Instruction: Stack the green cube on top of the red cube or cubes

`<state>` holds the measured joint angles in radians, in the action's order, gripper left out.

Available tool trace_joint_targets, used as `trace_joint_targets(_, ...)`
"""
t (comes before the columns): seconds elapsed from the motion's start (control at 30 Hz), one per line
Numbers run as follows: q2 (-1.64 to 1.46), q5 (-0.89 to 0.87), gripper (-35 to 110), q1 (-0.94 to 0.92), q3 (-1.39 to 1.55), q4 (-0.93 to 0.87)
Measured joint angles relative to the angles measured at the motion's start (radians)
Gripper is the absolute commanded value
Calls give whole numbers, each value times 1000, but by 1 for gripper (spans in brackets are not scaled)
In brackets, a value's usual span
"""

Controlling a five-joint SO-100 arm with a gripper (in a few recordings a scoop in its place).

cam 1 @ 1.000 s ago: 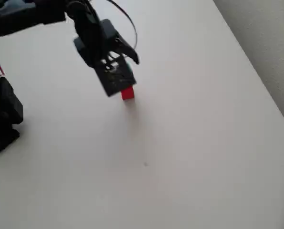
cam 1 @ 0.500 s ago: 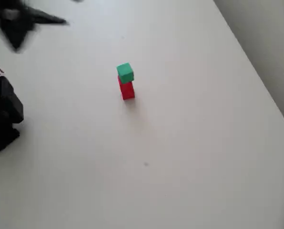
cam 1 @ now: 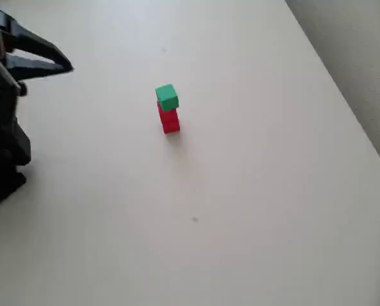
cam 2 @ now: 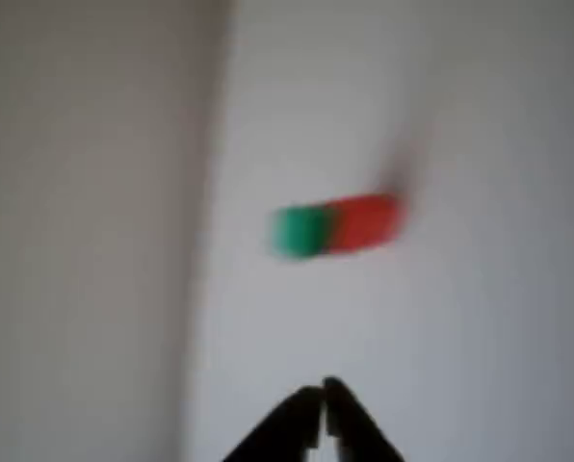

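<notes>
**Green on red, and the arm is sitting well clear**

The green cube [cam 1: 167,97] is resting on top of the red cube [cam 1: 169,119], a little above and left of the middle of the overhead frame, on the pale desk [cam 1: 254,191]. In the blurred wrist view the pair is reading as one sideways bar, green cube [cam 2: 300,231] touching red cube [cam 2: 367,221]. The gripper [cam 1: 65,65] is sitting at the upper left edge of the overhead frame, well apart from the stack, holding nothing; the wrist view is showing its tips [cam 2: 323,393] pinched together. By the look of it the stacking is done. Doing this step well is now a matter of keeping the arm away from the stack: any sweep toward the centre could be knocking the green cube off, as it appears to be sitting slightly off-square on the red.
</notes>
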<state>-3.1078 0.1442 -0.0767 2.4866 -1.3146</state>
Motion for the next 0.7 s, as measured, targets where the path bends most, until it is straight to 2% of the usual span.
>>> trace_joint_targets(0.13, -104, 0, -2, -18, 247, 28)
trace_joint_targets(0.3, -167, 0, -2, -25, 376, 31)
trace_joint_targets(0.7, -179, 0, -2, -72, 483, 51)
